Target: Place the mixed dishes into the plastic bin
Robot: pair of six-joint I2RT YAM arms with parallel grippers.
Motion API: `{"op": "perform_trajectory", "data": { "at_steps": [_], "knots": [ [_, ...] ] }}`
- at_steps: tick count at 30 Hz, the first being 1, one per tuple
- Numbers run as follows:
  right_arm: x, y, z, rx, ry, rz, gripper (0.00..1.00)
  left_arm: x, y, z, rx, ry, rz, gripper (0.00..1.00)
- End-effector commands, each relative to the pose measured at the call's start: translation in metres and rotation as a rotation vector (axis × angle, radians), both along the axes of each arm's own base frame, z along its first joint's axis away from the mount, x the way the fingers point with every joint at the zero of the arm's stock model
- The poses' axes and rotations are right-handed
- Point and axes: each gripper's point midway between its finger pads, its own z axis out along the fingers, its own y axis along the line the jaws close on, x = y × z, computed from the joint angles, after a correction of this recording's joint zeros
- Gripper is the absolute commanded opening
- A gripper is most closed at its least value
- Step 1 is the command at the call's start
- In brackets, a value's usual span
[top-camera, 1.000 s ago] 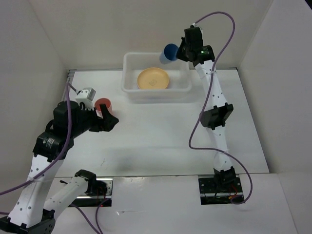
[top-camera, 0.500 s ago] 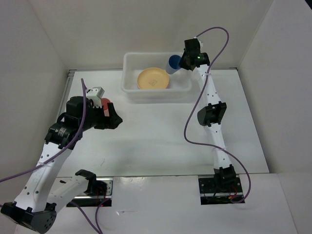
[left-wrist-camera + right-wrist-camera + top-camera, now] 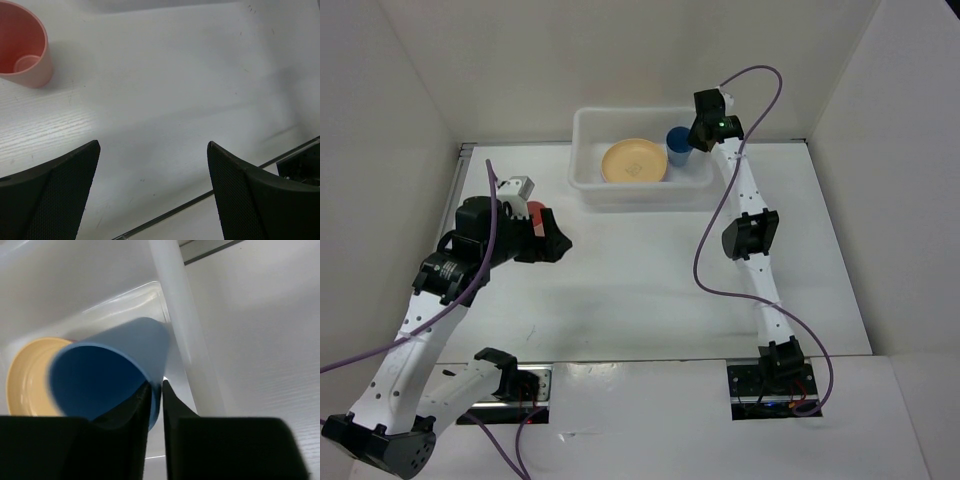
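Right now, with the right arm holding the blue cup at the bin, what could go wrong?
1. The right gripper pinches the blue cup only at one spot on its rim; on release it may tip against the yellow plate in the bin.
2. The red cup sits off to the side of the open left gripper, not between its fingers; closing now would likely miss it.
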Motion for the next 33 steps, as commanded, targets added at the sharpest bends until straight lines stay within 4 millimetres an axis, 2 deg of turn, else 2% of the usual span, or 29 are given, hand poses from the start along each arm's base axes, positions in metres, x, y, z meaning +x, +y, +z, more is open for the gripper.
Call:
{"op": "perform_trajectory", "data": {
  "at_steps": [1, 4, 5, 8, 9, 10, 14, 15, 16, 18, 19, 21, 22, 23, 24, 25, 27, 28, 29, 30, 31, 32, 33],
  "knots": [
    [0.014, -0.007, 0.036, 0.006, -0.118, -0.032, 0.24, 0.004, -0.002, -0.001, 0.017, -0.03, -0.024, 0.94],
    [0.016, -0.007, 0.045, 0.012, -0.144, -0.032, 0.39, 0.003, -0.003, -0.001, 0.012, -0.029, -0.033, 0.94],
    [0.017, -0.007, 0.055, 0.018, -0.166, -0.033, 0.45, 0.002, -0.003, -0.004, 0.014, -0.02, -0.034, 0.95],
    [0.016, -0.005, 0.072, 0.031, -0.198, -0.026, 0.53, 0.002, -0.003, -0.004, 0.014, -0.02, -0.034, 0.95],
    [0.017, -0.005, 0.081, 0.036, -0.219, -0.026, 0.59, 0.002, -0.003, -0.004, 0.014, -0.02, -0.034, 0.95],
    [0.015, 0.001, 0.082, 0.037, -0.219, -0.017, 0.62, 0.002, -0.003, -0.004, 0.014, -0.02, -0.034, 0.95],
    [0.008, -0.001, 0.118, 0.051, -0.274, -0.017, 0.73, 0.001, -0.003, -0.006, 0.016, -0.011, -0.034, 0.97],
    [0.005, 0.005, 0.127, 0.056, -0.287, -0.007, 0.75, 0.002, -0.001, -0.006, 0.022, -0.012, -0.025, 0.98],
    [-0.001, 0.006, 0.148, 0.07, -0.318, 0.002, 0.79, 0.003, 0.001, -0.007, 0.028, -0.014, -0.014, 0.98],
    [-0.013, 0.013, 0.169, 0.085, -0.337, 0.026, 0.82, 0.005, 0.003, -0.012, 0.037, -0.012, -0.001, 0.98],
    [-0.026, 0.019, 0.195, 0.1, -0.369, 0.046, 0.84, 0.012, 0.006, -0.019, 0.054, -0.008, 0.022, 0.98],
    [-0.047, 0.034, 0.218, 0.11, -0.381, 0.078, 0.86, 0.02, 0.008, -0.028, 0.076, 0.018, 0.043, 0.98],
    [-0.067, 0.041, 0.248, 0.106, -0.425, 0.101, 0.86, 0.029, 0.01, -0.035, 0.098, 0.047, 0.059, 0.98],
    [-0.08, 0.044, 0.257, 0.097, -0.421, 0.118, 0.86, 0.035, 0.01, -0.03, 0.11, 0.039, 0.063, 0.98],
    [-0.101, 0.041, 0.285, 0.094, -0.46, 0.123, 0.86, 0.043, 0.012, -0.036, 0.13, 0.061, 0.08, 0.98],
    [-0.116, 0.046, 0.295, 0.094, -0.462, 0.133, 0.86, 0.05, 0.013, -0.034, 0.145, 0.051, 0.087, 0.98],
    [-0.148, 0.047, 0.299, 0.075, -0.416, 0.147, 0.86, 0.067, 0.016, -0.034, 0.176, 0.054, 0.107, 0.98],
    [-0.17, 0.043, 0.316, 0.068, -0.431, 0.138, 0.86, 0.074, 0.02, -0.036, 0.203, 0.057, 0.12, 0.98],
    [-0.193, 0.059, 0.312, 0.051, -0.394, 0.175, 0.86, 0.079, 0.021, -0.038, 0.207, 0.068, 0.128, 0.98],
    [-0.21, 0.063, 0.326, 0.034, -0.421, 0.192, 0.86, 0.09, 0.024, -0.044, 0.242, 0.086, 0.14, 0.98],
    [-0.223, 0.071, 0.329, 0.015, -0.42, 0.214, 0.86, 0.095, 0.025, -0.047, 0.253, 0.095, 0.148, 0.98],
    [-0.243, 0.09, 0.334, 0.012, -0.43, 0.218, 0.86, 0.1, 0.026, -0.049, 0.271, 0.101, 0.147, 0.98],
    [-0.254, 0.095, 0.341, 0.016, -0.447, 0.227, 0.86, 0.107, 0.028, -0.058, 0.28, 0.128, 0.155, 0.98]
  ]
}}
